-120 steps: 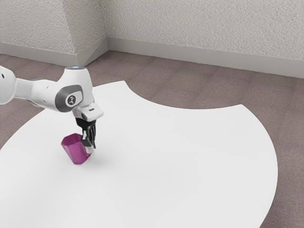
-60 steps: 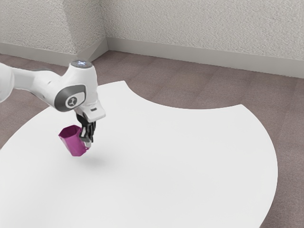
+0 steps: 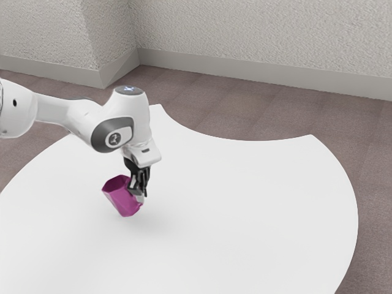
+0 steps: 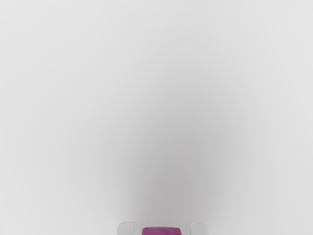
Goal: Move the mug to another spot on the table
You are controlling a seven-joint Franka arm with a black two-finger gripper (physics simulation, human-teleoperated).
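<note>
Mug (image 3: 124,197), magenta with flat faceted sides, hangs tilted from the black gripper (image 3: 139,191) over the part of the white table (image 3: 245,202) that lies toward the exterior view's left; its open mouth tips toward the exterior view's upper left. The gripper's two fingers are pinched on the mug's handle at the side facing the exterior view's right; the hand points straight down onto it. A faint shadow (image 3: 142,220) lies on the table just beneath the mug's base. The mug appears to sit just clear of the surface, though contact cannot be ruled out. The white and grey arm (image 3: 67,116) reaches in from the exterior view's left. Behind the curved table edge are a brown floor (image 3: 257,110) and pale textured walls (image 3: 245,30).

From the wrist camera, a small strip of the mug (image 4: 160,230) shows just under the hand, flanked by two pale shapes. Beyond it lies plain white table (image 4: 156,73), crossed by a soft grey shadow (image 4: 166,186).
</note>
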